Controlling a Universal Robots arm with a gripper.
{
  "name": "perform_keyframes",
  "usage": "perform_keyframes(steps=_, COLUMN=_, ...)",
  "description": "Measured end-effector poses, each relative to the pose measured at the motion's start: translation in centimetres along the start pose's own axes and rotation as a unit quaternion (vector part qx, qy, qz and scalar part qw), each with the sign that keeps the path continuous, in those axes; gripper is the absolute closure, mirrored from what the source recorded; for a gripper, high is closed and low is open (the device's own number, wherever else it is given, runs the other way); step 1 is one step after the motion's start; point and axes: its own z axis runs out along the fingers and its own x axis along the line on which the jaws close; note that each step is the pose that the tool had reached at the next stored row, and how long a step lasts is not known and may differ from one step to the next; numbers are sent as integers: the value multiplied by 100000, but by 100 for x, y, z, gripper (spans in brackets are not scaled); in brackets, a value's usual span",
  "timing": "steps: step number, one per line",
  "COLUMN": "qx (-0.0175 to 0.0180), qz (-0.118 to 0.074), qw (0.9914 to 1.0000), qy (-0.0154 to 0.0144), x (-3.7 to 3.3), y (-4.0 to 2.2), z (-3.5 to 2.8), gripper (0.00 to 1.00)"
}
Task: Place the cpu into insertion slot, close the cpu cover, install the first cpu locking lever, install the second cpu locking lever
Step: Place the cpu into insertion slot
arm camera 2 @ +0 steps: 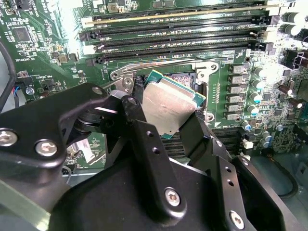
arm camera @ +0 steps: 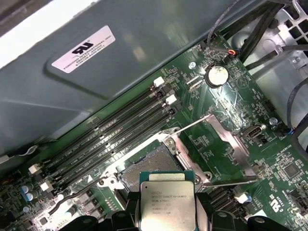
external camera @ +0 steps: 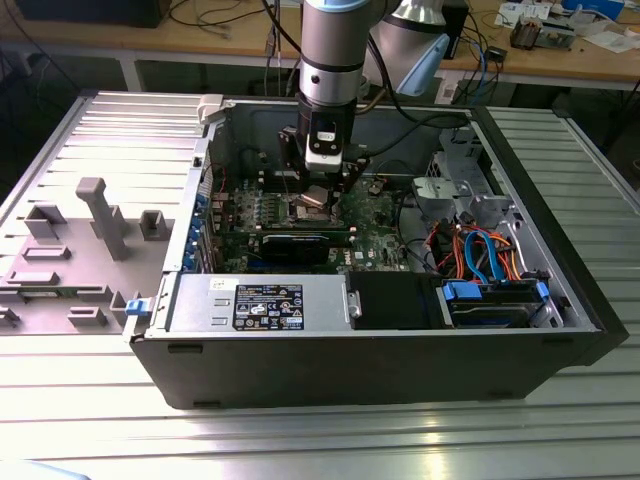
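Surface: a worktable (external camera: 420, 440) of ribbed, silver-grey metal profiles.
Centre of surface: an open black desktop computer case (external camera: 350, 375), lying on its side with the open face up.
Exterior view's left of surface: a flat grey fixture plate (external camera: 70, 290), just beside the case.
On the plate: moulded grey blocks and one upright grey post (external camera: 100, 215).
Front strip of surface: bare ribs.
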Motion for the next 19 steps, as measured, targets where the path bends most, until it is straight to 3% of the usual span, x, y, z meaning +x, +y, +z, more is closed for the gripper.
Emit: perform_keyframes(steps=19, qx=-6, qz=1207, qw=99993, qy=21, x=0, y=0, z=0, gripper=45)
